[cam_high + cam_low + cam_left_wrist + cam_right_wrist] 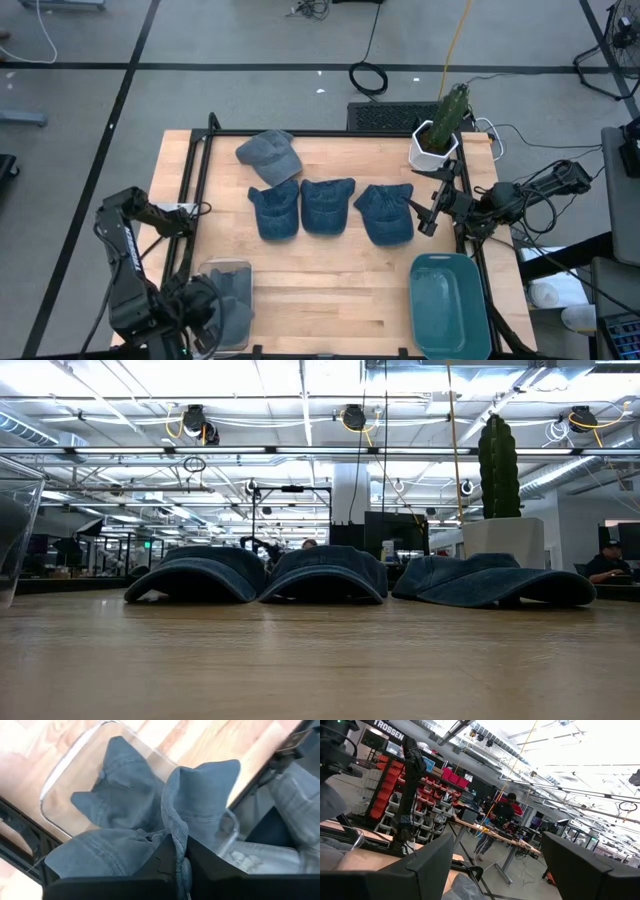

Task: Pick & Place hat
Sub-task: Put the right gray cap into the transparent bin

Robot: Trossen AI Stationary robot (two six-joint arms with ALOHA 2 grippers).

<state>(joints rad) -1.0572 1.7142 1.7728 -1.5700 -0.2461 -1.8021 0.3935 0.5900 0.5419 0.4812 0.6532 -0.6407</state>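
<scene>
My left tool (181,865) pinches a grey-blue denim cap (150,815) over the clear plastic bin (226,268); my right tool (428,215) hangs spread beside the worktop's (330,270) edge.

Wooden table (330,280) — four caps (325,205), clear bin (228,300), teal dish (448,305), potted cactus (438,135).

Left gripper (205,312) at seven o'clock, fingers pinched shut — right gripper (428,222) at three o'clock, fingers spread wide

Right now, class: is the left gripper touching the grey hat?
Touching. The left wrist view shows the left gripper shut on a fold of the grey hat.
</scene>
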